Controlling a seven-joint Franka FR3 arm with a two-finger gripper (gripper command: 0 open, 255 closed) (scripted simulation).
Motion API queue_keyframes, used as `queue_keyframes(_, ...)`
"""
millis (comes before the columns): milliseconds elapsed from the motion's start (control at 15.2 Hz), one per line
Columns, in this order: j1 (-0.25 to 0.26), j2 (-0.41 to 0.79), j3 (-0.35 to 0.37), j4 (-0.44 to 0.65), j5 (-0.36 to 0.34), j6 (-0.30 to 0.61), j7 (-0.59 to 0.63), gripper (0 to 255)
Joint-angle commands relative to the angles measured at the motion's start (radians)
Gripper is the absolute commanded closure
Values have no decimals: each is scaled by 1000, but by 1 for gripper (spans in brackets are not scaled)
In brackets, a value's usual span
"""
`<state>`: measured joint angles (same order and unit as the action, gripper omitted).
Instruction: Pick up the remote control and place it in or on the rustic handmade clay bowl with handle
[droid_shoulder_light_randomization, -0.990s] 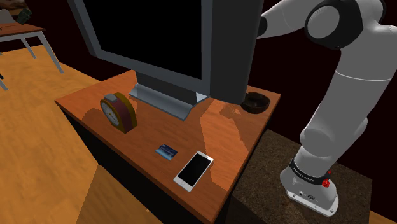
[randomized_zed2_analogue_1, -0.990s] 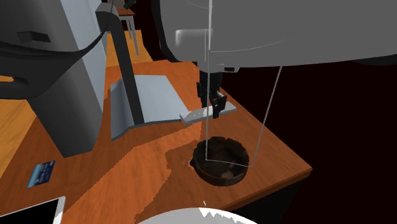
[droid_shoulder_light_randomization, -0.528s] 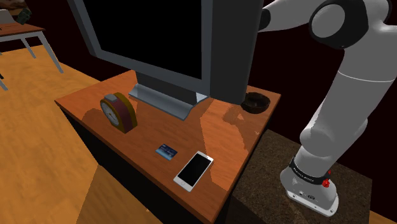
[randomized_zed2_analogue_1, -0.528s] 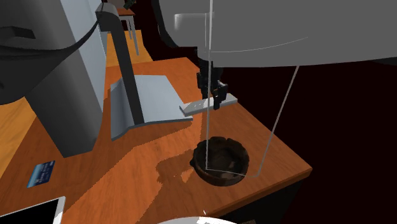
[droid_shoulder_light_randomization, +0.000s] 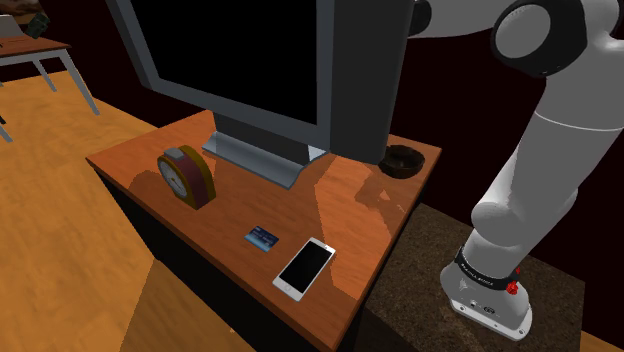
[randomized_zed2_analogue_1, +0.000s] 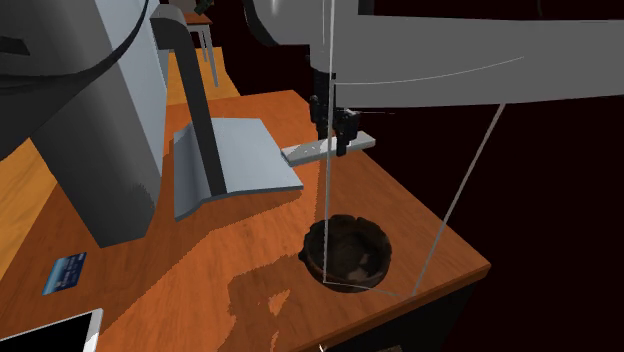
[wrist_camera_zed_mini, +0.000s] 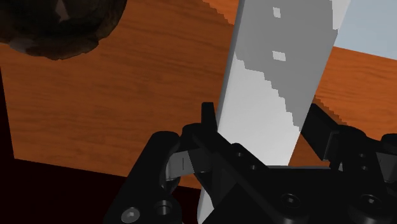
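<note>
Two black fingers (wrist_camera_zed_mini: 207, 124) of the gripper (randomized_zed2_analogue_1: 335, 137) clamp the grey remote (randomized_zed2_analogue_1: 305, 152), holding it level in the air above the wooden table (randomized_zed2_analogue_1: 240, 250), just beyond the dark bowl (randomized_zed2_analogue_1: 345, 250) standing near the table's right edge.

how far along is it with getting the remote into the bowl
Done: the gripper is shut on the light grey remote, lifted clear of the table. In hand: it hangs to one side of the dark brown bowl, not over it. Left: carry it above the bowl and release.

No readable text, labels or numbers anywhere.
</note>
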<state>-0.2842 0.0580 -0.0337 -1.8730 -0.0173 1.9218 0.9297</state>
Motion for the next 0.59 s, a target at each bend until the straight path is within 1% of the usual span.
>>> queue_keyframes(0,-1,-5,-1,23,0,-28,-2,255)
queue_keyframes(198,0,-10,0,52,0,-62,-2,255)
queue_keyframes(528,-7,-211,-7,-179,-8,-32,-11,255)
